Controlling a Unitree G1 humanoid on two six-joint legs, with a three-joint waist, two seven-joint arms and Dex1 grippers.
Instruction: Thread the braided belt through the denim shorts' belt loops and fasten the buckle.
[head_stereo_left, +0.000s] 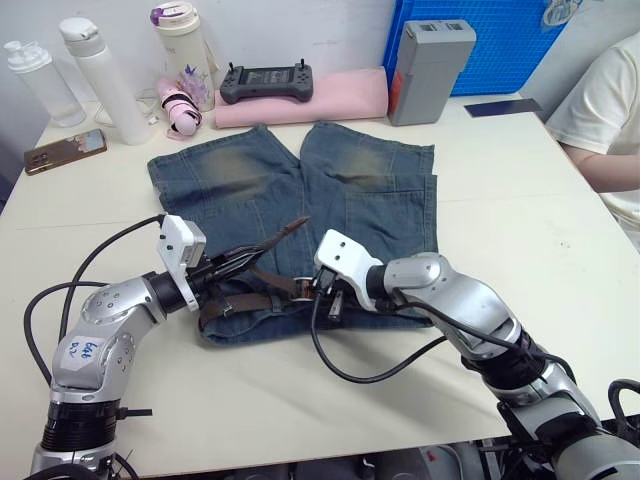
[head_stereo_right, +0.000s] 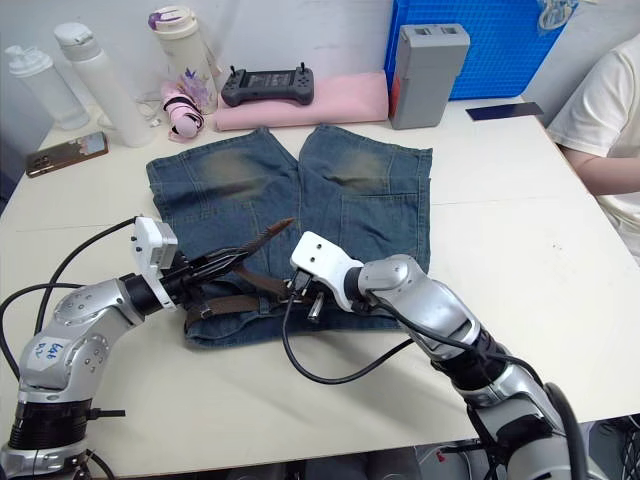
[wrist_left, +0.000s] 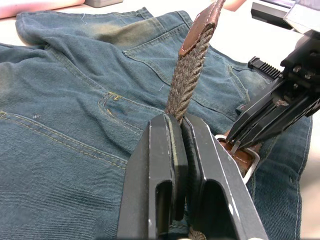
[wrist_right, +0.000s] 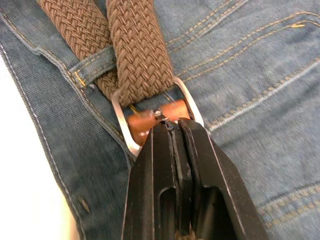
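The denim shorts (head_stereo_left: 300, 190) lie flat on the white table, waistband toward me. The braided belt (wrist_right: 140, 55) runs along the waistband under a belt loop (wrist_right: 92, 65) and passes through the silver buckle (wrist_right: 122, 127). My left gripper (wrist_left: 177, 120) is shut on the belt a little behind its leather tip (head_stereo_left: 295, 226), holding that end raised off the denim. My right gripper (wrist_right: 172, 125) is shut on the buckle's brown leather tab at the prong, pinning it on the waistband. The two grippers sit close together near the waistband's middle (head_stereo_left: 285, 290).
Behind the shorts are bottles (head_stereo_left: 100, 75), a phone (head_stereo_left: 65, 150), a controller (head_stereo_left: 265, 82) on a pink pad, a grey box (head_stereo_left: 430, 70) and a blue crate (head_stereo_left: 480, 40). A person's sleeve (head_stereo_left: 605, 110) is at the far right. Black cables (head_stereo_left: 360, 370) loop across the near table.
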